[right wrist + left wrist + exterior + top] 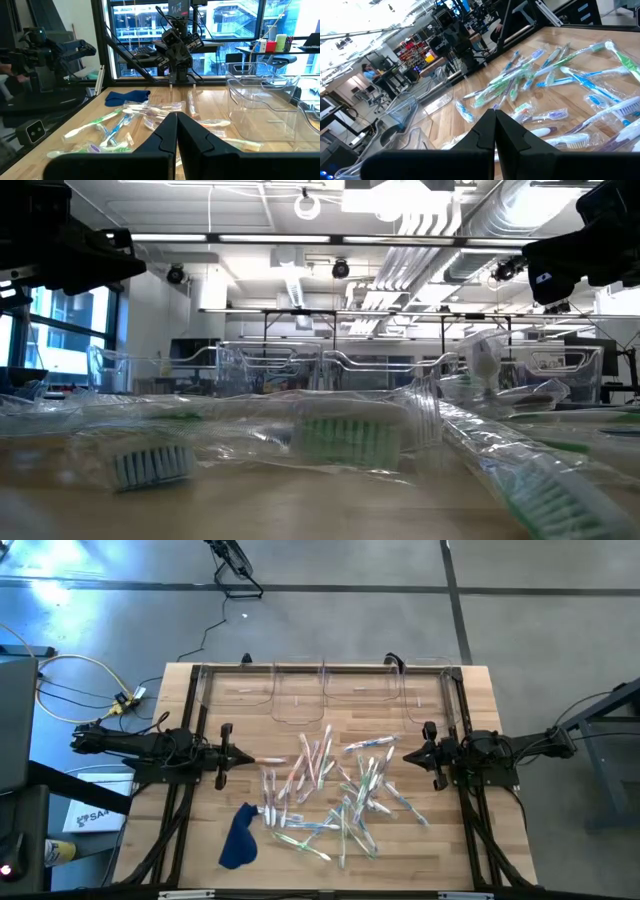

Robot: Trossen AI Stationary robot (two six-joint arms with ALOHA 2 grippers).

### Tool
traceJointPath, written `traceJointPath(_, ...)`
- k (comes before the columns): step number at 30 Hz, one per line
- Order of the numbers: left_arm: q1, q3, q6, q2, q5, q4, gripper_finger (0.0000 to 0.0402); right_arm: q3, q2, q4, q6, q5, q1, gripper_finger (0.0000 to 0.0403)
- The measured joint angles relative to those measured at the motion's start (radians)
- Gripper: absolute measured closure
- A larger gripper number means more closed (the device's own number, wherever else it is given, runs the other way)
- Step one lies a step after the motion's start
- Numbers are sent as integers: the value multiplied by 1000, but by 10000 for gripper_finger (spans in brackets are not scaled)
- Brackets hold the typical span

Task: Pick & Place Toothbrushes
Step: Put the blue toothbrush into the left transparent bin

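Observation:
Several toothbrushes (330, 790) in clear wrappers lie scattered flat on the middle of the wooden table, also seen in the left wrist view (555, 85) and the right wrist view (150, 112). My left gripper (252, 757) hovers shut at the table's left side, pointing level toward the pile; its fingertips (495, 112) meet with nothing between them. My right gripper (404, 756) hovers shut at the table's right side, facing the pile, its fingertips (176, 116) closed on nothing.
Clear plastic bins (330, 695) stand in a row along the table's far edge. A dark blue cloth (238, 837) lies crumpled at the near left. Black frame rails (190, 720) run along both table sides.

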Motion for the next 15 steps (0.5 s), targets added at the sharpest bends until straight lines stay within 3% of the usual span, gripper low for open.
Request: traceJointPath(15, 0, 0, 0, 0, -25, 5, 402, 0, 0, 5, -1, 22, 0, 398)
